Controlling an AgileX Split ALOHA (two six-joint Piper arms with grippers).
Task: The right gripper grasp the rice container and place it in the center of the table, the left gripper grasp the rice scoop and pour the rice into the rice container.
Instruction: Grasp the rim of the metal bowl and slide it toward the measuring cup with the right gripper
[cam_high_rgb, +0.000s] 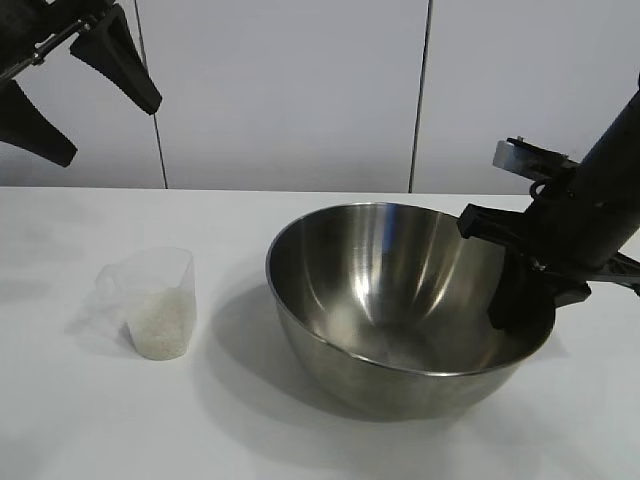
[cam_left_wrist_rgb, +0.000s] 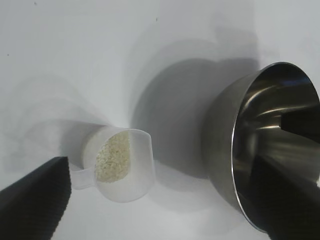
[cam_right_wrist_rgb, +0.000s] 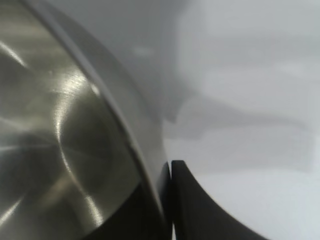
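The rice container (cam_high_rgb: 400, 300), a big shiny steel bowl, rests on the white table (cam_high_rgb: 80, 430) a little right of centre. My right gripper (cam_high_rgb: 520, 300) is shut on its right rim, one finger inside the bowl and one outside; the right wrist view shows the rice container's rim (cam_right_wrist_rgb: 115, 115) pinched between the black fingers (cam_right_wrist_rgb: 195, 200). The rice scoop (cam_high_rgb: 160, 300), a clear plastic cup with rice (cam_high_rgb: 160, 328) in its bottom, stands upright left of the bowl. My left gripper (cam_high_rgb: 108, 132) hangs open high at the far left, well above the rice scoop (cam_left_wrist_rgb: 125, 167), with nothing between its fingers (cam_left_wrist_rgb: 35, 200).
A white panelled wall (cam_high_rgb: 290, 90) closes off the back of the table. Bare tabletop lies in front of the scoop and bowl and between them. The bowl casts a dark shadow toward the scoop.
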